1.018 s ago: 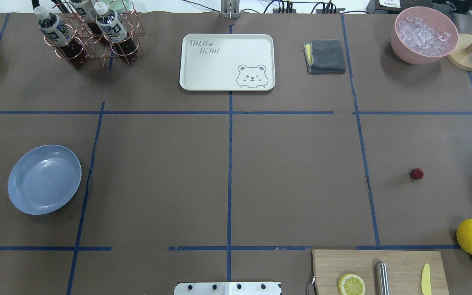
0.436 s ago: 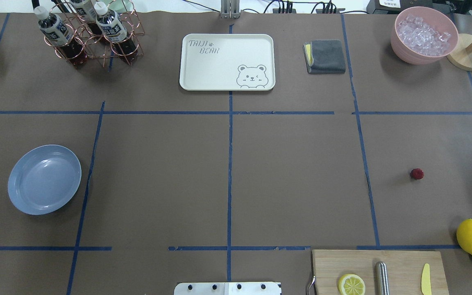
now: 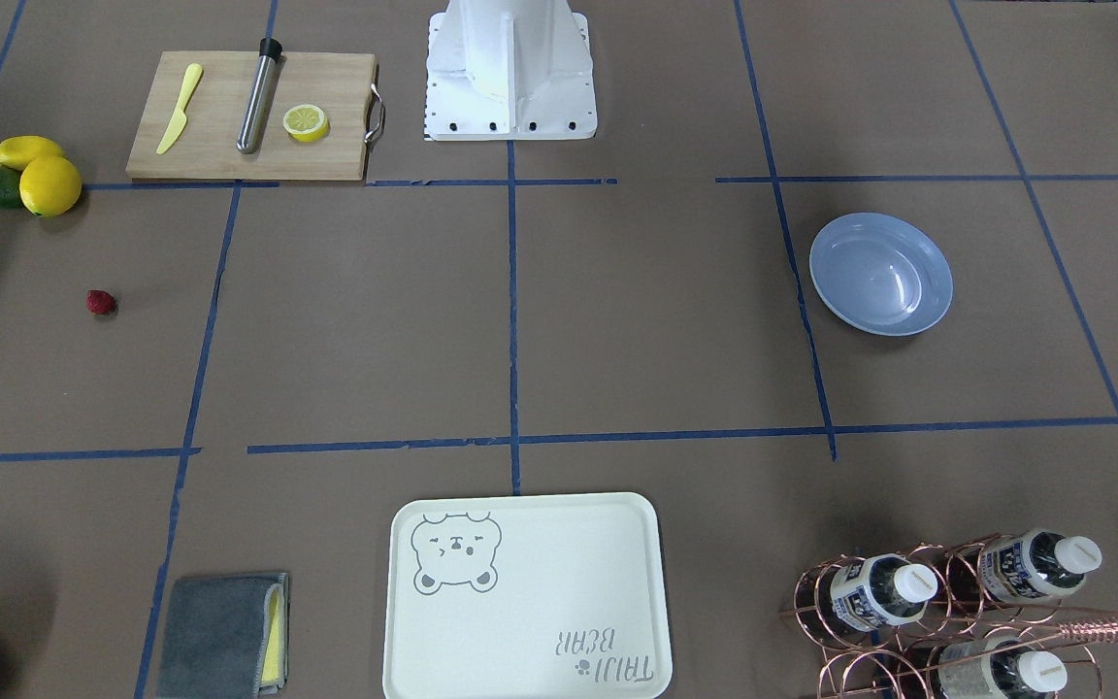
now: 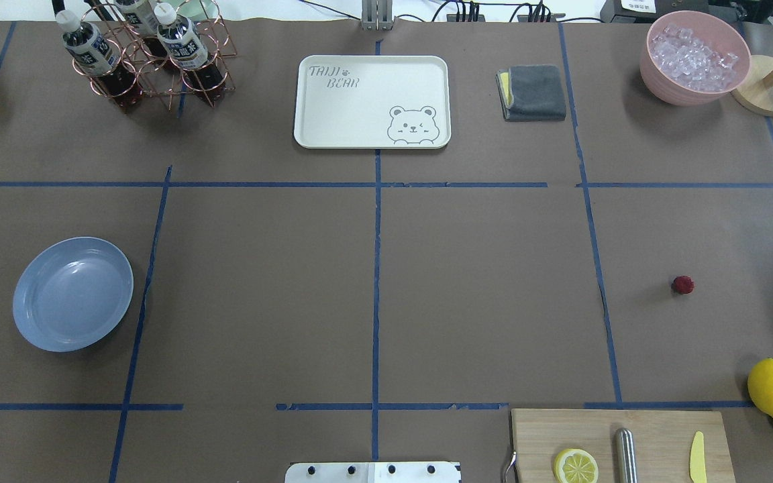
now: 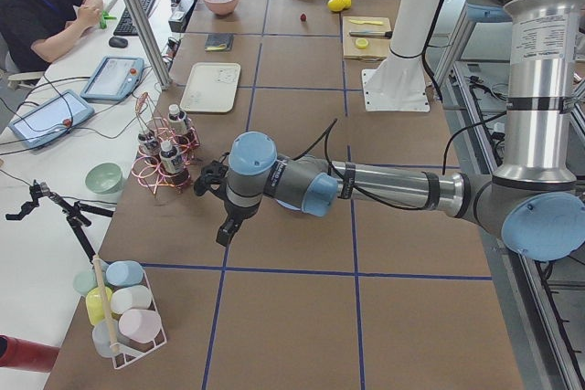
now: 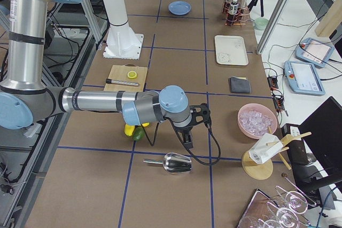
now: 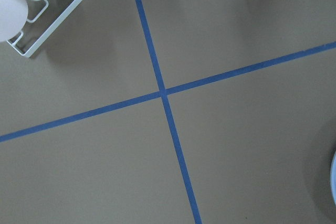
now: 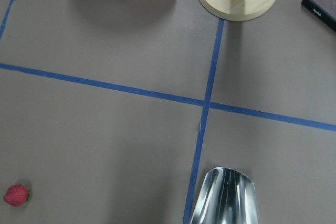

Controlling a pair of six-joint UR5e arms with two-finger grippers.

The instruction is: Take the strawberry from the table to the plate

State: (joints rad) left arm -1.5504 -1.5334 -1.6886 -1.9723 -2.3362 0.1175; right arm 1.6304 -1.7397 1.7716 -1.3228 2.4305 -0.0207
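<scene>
Strawberry (image 4: 682, 285) in same spot as second ago: on bench (image 4: 480, 288), right side, well apart from plate (image 4: 72, 293). Left tool (image 5: 224, 226), right tool (image 6: 188, 137): too unclear to say if spread or closed. Pick not started.

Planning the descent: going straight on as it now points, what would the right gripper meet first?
Probably bare table near the tape cross, not the strawberry; depth is unclear.

This is a robotics lab. The table (image 4: 480, 282) is papered brown and gridded with blue tape lines (image 4: 376, 268). The left arm (image 5: 393, 187) and right arm (image 6: 96, 101) reach over it near a white pedestal (image 3: 509, 68), and a person (image 5: 46, 6) sits at a side bench with teach pendants (image 5: 111, 78).
</scene>
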